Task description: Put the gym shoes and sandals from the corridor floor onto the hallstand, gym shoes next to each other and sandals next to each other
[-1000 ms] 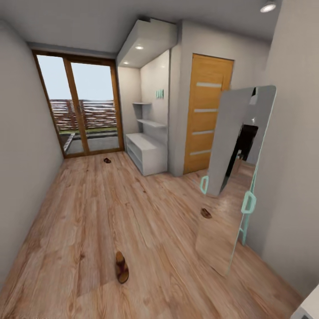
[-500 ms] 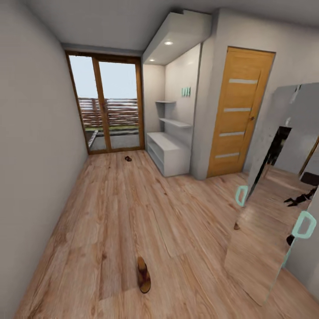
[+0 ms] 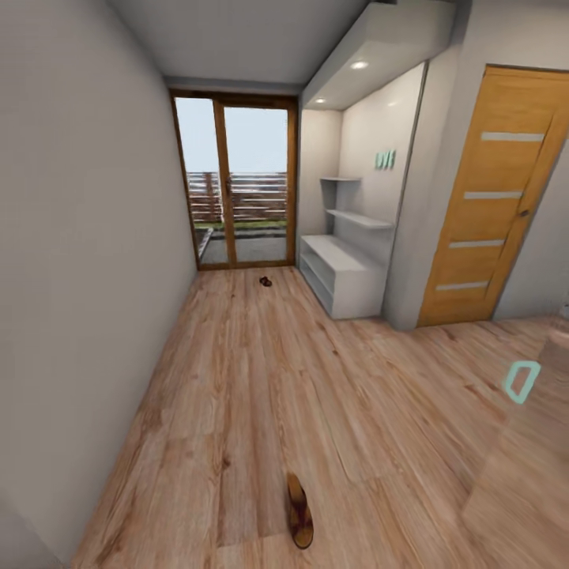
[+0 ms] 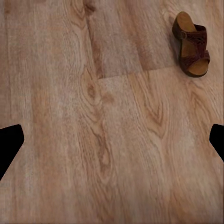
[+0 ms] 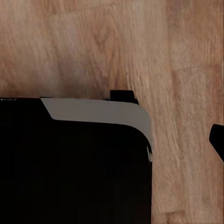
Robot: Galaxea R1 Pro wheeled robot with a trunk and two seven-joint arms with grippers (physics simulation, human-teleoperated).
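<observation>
Left tool (image 4: 112,144): two black fingertips (image 4: 9,144) show at opposite edges of the left wrist view, spread wide apart, with nothing between them but bare flooring. Right tool: one black fingertip (image 5: 218,140) shows at the edge of the right wrist view; its opening cannot be told. A black body with a light grey rounded edge (image 5: 98,112) covers much of that view, over the floor.

Warm brown wood-grain plank corridor floor (image 3: 261,395): runs the length of the room. One dark reddish-brown leather sandal with a tan sole (image 3: 299,510) lies flat on it near the robot; the left wrist view shows it (image 4: 191,43) well apart from the left tool. A second small dark sandal (image 3: 265,281) lies on the floor at the far end, just before the glazed double door with a wooden frame (image 3: 233,186), near the rack's far end.

Light grey hallstand with a low two-tier open base and two staggered upper shelves (image 3: 348,269): stands in a recess on the right wall, under two ceiling spotlights. Its visible tiers carry no footwear.

Beside the recess is an orange-brown wooden door with pale horizontal inserts (image 3: 490,205). A plain grey wall (image 3: 79,276) bounds the left side. A pale teal loop-shaped handle (image 3: 521,382) shows at the right edge.
</observation>
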